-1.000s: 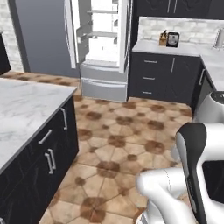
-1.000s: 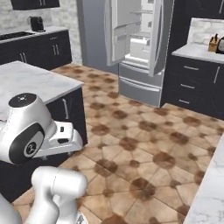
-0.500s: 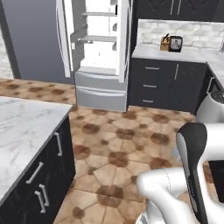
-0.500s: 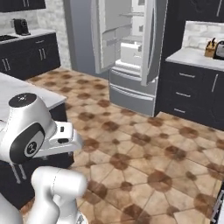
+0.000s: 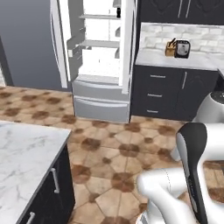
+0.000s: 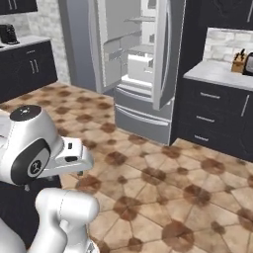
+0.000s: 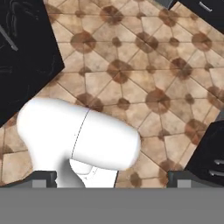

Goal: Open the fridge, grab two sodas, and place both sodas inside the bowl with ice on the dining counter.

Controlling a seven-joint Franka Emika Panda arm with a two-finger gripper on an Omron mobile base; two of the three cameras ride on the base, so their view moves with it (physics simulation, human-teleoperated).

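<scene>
Brown patterned floor tiles (image 5: 131,148) are spreading between the robot's base and the fridge (image 5: 98,57), which is standing ahead with both upper doors swung wide, its white interior and grey shelves (image 6: 136,49) showing in both base views. The opening step is looking done, judging from those doors; the bottom drawers (image 5: 101,103) are sitting shut. One small dark shape, likely one of the sodas (image 5: 118,12), is standing high on an upper shelf near the right door; it is too small to be sure, and I cannot make out a second one.

At the lower left of the left base view, a corner of the white marble table (image 5: 22,162) is showing bare, so I cannot tell where the bowl is sitting.

The tool (image 7: 111,178) is pointing down at the floor with its dark fingertips (image 7: 43,178) spread fully apart and nothing between them, released and ready. The arm is folded close over the base, probably to keep it compact while the base is closing on the fridge. Reaching that high shelf is likely calling for a long upward extension once near enough.

A knife block (image 5: 169,48) and a toaster (image 5: 182,49) are sitting on the side table right of the fridge.
</scene>
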